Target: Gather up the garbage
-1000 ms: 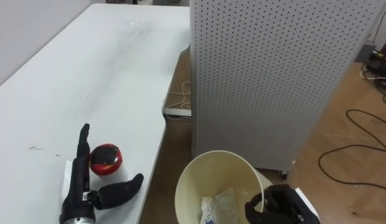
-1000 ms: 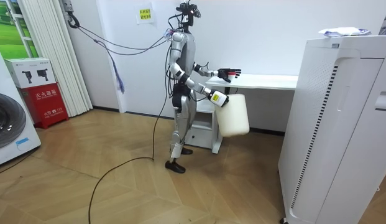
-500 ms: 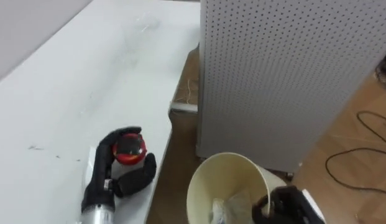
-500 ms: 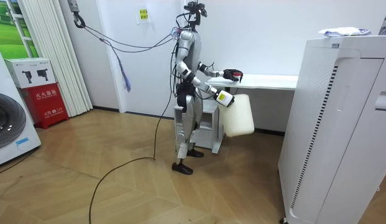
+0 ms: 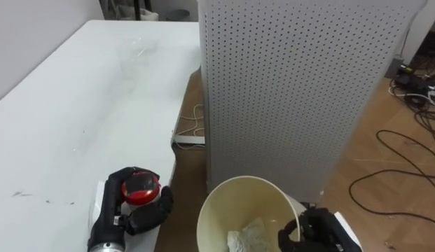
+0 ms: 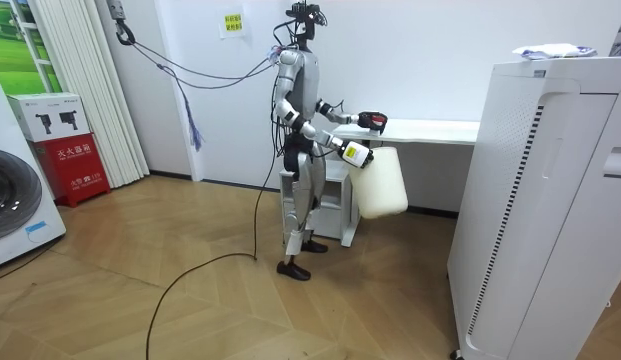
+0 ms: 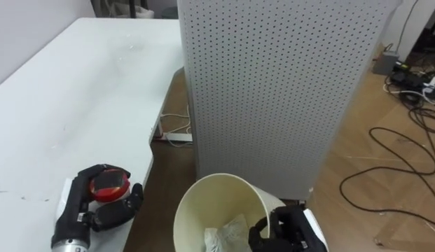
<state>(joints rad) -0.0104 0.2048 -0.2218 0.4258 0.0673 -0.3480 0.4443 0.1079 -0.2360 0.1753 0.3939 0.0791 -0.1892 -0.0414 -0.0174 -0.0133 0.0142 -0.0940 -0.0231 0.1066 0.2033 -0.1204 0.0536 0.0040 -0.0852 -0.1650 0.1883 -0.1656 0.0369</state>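
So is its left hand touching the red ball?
Touching. In the left eye view the left hand curls fingers and thumb round the red ball. The right hand grips the bin.

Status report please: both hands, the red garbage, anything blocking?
Left hand shut on red round object at white table's edge. Right hand grips cream bin's rim, crumpled white litter inside. Nothing between object and bin.

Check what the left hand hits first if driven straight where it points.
Way looks free nearby: the left hand, shut on the red object, points over bare white table toward its right edge. Past that, probably the perforated cabinet; depth unclear.
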